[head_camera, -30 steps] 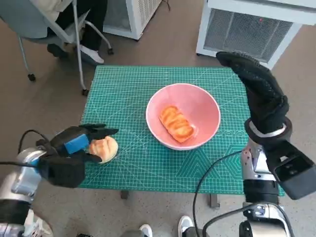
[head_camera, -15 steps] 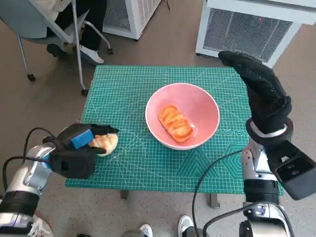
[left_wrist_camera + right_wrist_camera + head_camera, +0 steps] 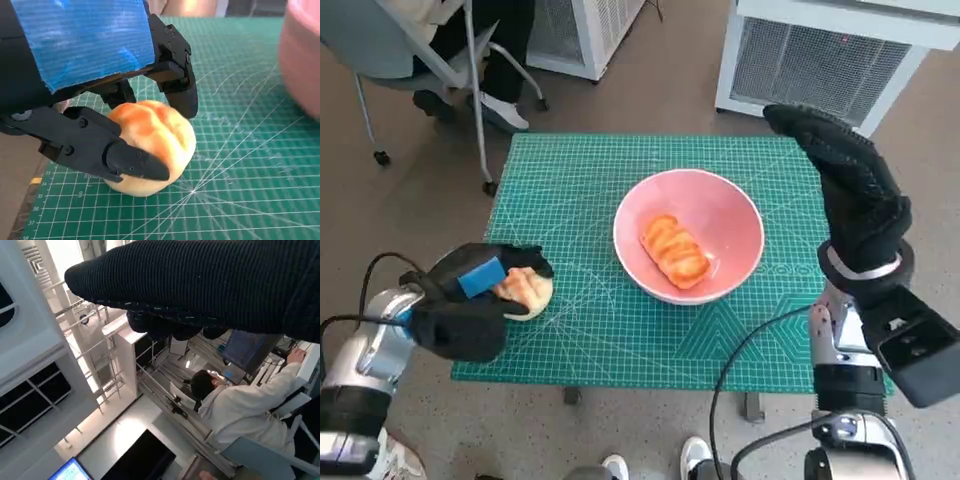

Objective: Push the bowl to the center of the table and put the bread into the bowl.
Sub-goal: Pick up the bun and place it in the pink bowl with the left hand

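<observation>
The pink bowl (image 3: 632, 200) stands near the middle of the green cutting mat (image 3: 570, 170) with a glazed bread (image 3: 676, 250) lying inside it. A round bread roll (image 3: 530, 291) sits on the mat near its left front corner. My left hand (image 3: 475, 300) covers the roll and grips it. In the left wrist view its fingers (image 3: 130, 160) wrap both sides of the roll (image 3: 157, 132), which rests on the mat, and the bowl (image 3: 302, 60) is a blurred pink wall beyond. My right hand (image 3: 850, 185) is raised over the mat's right edge, fingers extended, holding nothing.
An office chair and a person's legs (image 3: 490, 60) are beyond the table's far left corner. White units (image 3: 820, 55) stand behind the table. The right wrist view shows the glove (image 3: 210, 285) and a seated person (image 3: 240, 410) in white.
My left hand has slid further over the roll and its fingers have closed round it. The roll has shifted slightly left. Bowl and right hand have stayed put.
</observation>
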Available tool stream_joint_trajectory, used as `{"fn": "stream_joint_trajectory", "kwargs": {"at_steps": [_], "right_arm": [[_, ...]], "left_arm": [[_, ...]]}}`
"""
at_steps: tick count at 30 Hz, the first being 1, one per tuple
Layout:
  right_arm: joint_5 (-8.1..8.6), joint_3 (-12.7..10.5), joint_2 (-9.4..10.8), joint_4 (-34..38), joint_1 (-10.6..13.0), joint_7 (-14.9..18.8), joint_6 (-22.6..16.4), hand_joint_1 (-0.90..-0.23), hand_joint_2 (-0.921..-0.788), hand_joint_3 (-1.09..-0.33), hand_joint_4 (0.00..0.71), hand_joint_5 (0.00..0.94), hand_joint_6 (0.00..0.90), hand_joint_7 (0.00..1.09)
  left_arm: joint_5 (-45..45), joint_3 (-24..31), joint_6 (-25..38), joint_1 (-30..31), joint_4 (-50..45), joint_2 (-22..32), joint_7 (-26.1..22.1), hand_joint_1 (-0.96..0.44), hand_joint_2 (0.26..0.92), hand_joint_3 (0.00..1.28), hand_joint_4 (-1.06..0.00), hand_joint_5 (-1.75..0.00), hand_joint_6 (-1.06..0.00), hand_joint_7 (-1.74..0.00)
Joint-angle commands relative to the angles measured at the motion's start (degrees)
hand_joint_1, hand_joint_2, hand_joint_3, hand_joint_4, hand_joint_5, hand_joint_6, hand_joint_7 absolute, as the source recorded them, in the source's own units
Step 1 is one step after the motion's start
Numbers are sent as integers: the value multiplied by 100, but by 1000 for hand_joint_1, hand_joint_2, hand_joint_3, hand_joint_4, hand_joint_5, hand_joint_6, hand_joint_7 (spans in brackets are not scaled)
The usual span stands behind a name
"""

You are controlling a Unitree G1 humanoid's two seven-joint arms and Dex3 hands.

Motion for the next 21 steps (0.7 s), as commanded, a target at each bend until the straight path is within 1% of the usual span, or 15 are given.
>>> {"fn": "stream_joint_trajectory", "kwargs": {"at_steps": [1, 3, 6, 11, 16, 21], "right_arm": [[-94, -28, 14, 23, 105, -48, -16, -569, -921, -712, 314, 1, 215, 316], [-93, -30, 11, 30, 102, -50, -19, -569, -921, -712, 314, 1, 215, 318], [-95, -37, 4, 31, 91, -65, -6, -571, -921, -712, 314, 1, 214, 320], [-97, -36, -7, 28, 73, -80, 17, -575, -921, -711, 314, 1, 212, 323], [-132, -26, 3, 79, 41, -98, -2, -579, -921, -709, 315, 1, 211, 326], [-180, -16, 26, 132, 19, -106, -40, -576, -921, -709, 315, 1, 210, 329]], "left_arm": [[-382, 389, 106, -106, -831, 169, -129, 1, 921, 135, -619, -1227, -544, -1264], [-423, 461, 193, -107, -1001, 159, -171, 1, 921, 136, -614, -1235, -546, -1259], [-593, 658, 339, -336, -1510, 58, -132, 1, 920, 128, -617, -1235, -561, -1240], [-646, 717, 525, -893, -1891, -267, 70, 2, 921, 103, -638, -1217, -596, -1199], [-419, 481, 496, -1502, -1805, -770, 383, 2, 920, 91, -647, -1214, -615, -1173], [-196, 100, 461, -2064, -1546, -1228, 482, 2, 921, 72, -659, -1200, -645, -1145]]}}
